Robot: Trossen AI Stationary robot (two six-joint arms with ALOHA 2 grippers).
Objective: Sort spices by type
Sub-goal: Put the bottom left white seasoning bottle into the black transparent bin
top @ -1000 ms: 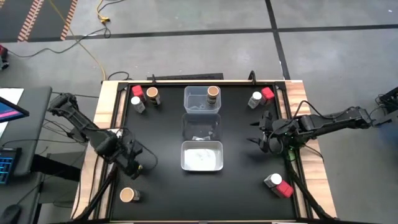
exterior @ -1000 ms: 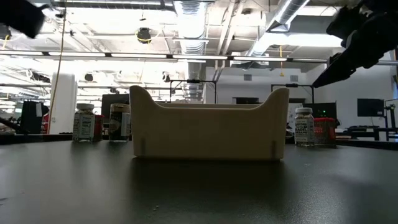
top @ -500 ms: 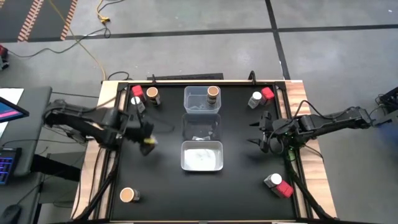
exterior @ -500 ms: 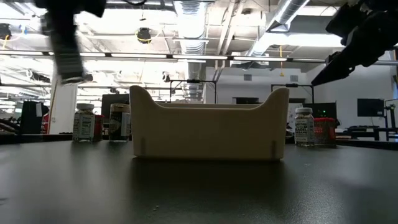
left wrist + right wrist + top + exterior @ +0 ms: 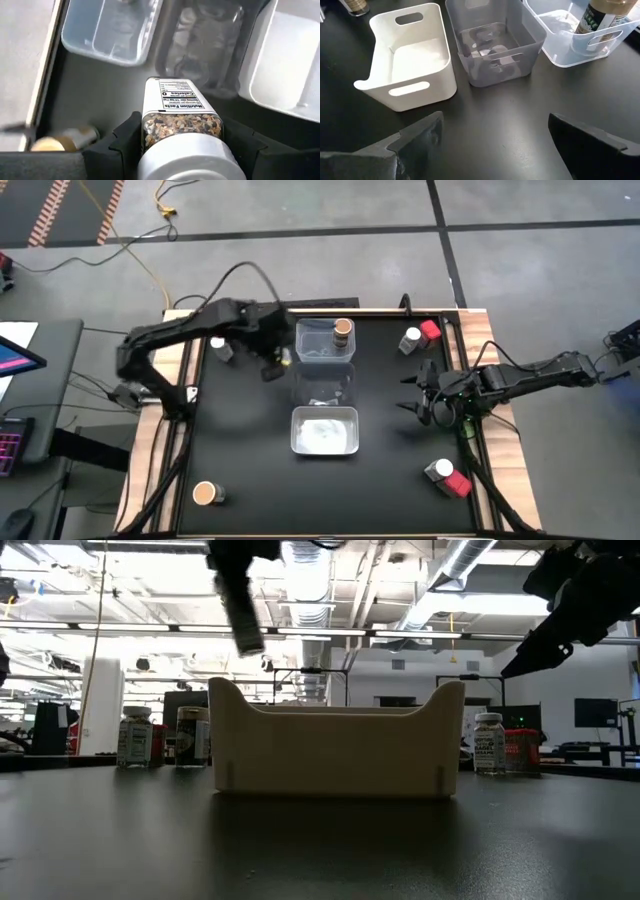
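My left gripper [image 5: 274, 358] hangs above the table just left of the far clear bin [image 5: 325, 352], shut on a white-topped spice jar [image 5: 182, 120] with speckled contents. In the low view it shows high up [image 5: 240, 600]. A tan-topped jar [image 5: 343, 328] stands inside that bin. Other jars stand on the table: a white-topped one [image 5: 217, 345] at the far left, a white [image 5: 411, 339] and red [image 5: 430, 330] pair at the far right, another pair [image 5: 446, 476] at the near right, and a tan-topped one [image 5: 206, 493] at the near left. My right gripper [image 5: 419, 394] waits open at the right edge. My left gripper pinches the white-topped jar between its two fingers [image 5: 125, 142], one on each side of the glass body just past the white cap [image 5: 187, 157]. The jar lies along the fingers with its base pointing away from the wrist. It is lifted clear of the table.
A grey see-through bin [image 5: 323, 385] and a white bin [image 5: 324, 431] stand in a row with the far clear bin down the table's middle. A tan-topped jar [image 5: 65, 140] stands close beneath the left gripper. Raised black rails [image 5: 172, 360] border the table.
My left arm has swung from the near-left part of the table toward the far edge and to the right, carrying the jar high above the table to the left side of the far clear bin. The right arm has kept still.
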